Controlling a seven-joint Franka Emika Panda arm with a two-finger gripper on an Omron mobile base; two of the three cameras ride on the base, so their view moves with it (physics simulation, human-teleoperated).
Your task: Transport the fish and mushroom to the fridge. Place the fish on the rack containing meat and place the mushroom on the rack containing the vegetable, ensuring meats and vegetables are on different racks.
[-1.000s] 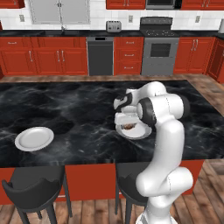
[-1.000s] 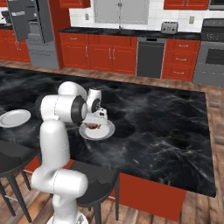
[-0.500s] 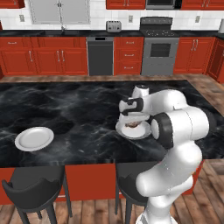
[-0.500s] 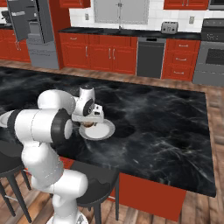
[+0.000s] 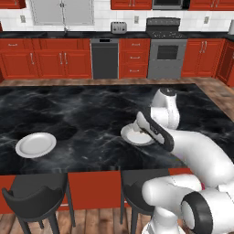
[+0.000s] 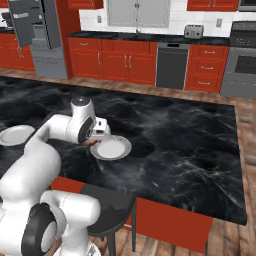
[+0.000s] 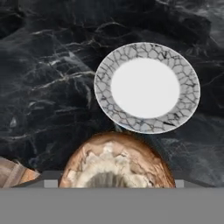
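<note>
The brown-tan mushroom [image 7: 116,164] looms large at the bottom of the hand view, and my gripper [image 6: 95,141] is shut on it well above the counter. Just beyond it lies an empty white plate with a grey crackle rim [image 7: 103,94], which also appears near the island's front edge [image 5: 129,136] [image 6: 116,150]. My fingers show on either side of the mushroom. Far off at the back left stands the grey fridge [image 6: 37,30] with its door open; its racks are too small to make out. The fish is out of view.
A second plain white plate [image 5: 35,145] [image 6: 15,135] lies further left on the black marble island [image 5: 82,114]. Dark stools [image 5: 34,196] [image 6: 107,200] stand under the island's front edge. Red cabinets, a dishwasher and an oven line the far wall.
The mushroom has come up off the plate in my gripper, leaving the plate empty. My arm has folded back over the counter's front edge.
</note>
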